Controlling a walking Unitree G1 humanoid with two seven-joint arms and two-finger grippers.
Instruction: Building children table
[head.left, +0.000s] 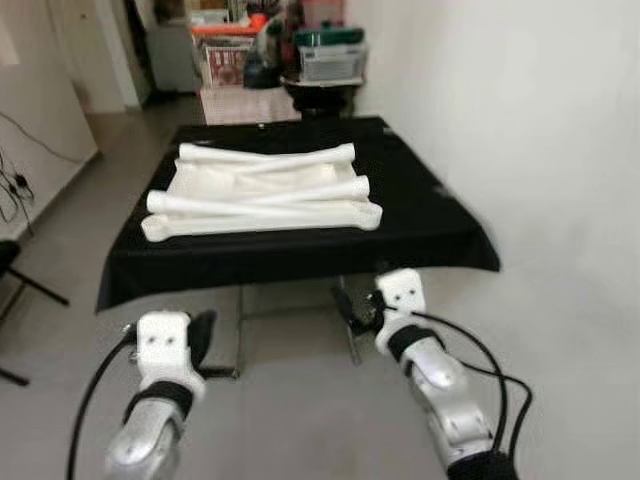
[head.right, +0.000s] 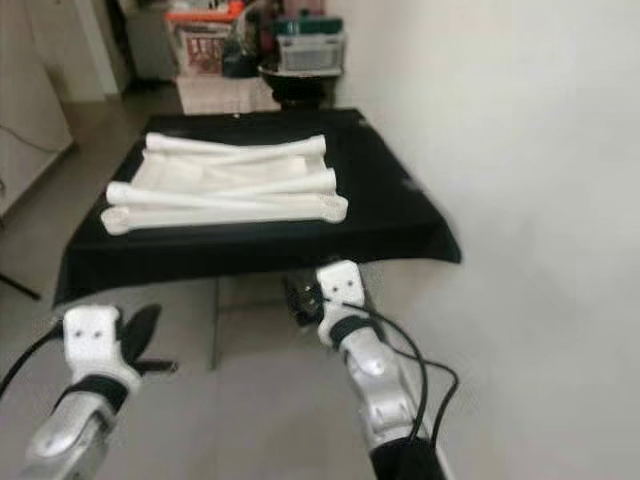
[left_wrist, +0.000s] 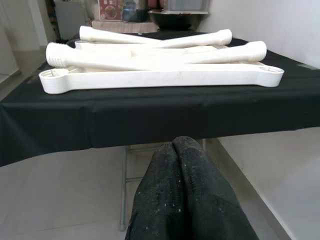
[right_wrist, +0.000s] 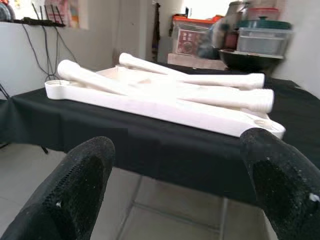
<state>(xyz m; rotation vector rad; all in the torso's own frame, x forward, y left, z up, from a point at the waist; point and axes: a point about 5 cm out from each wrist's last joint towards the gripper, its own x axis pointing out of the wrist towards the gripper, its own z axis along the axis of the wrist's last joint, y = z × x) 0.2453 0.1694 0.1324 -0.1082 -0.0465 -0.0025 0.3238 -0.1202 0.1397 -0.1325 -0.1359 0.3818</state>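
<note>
Centrally, black-draped table (head.left: 420, 225) is carrying white plastic tabletop (head.left: 200, 185), lying flat toward the front edge; four round white legs (head.left: 260, 200) are lying crossed on it. Below the front edge, right gripper (right_wrist: 175, 185) is hanging spread, left gripper (left_wrist: 182, 165) pinched empty.
</note>
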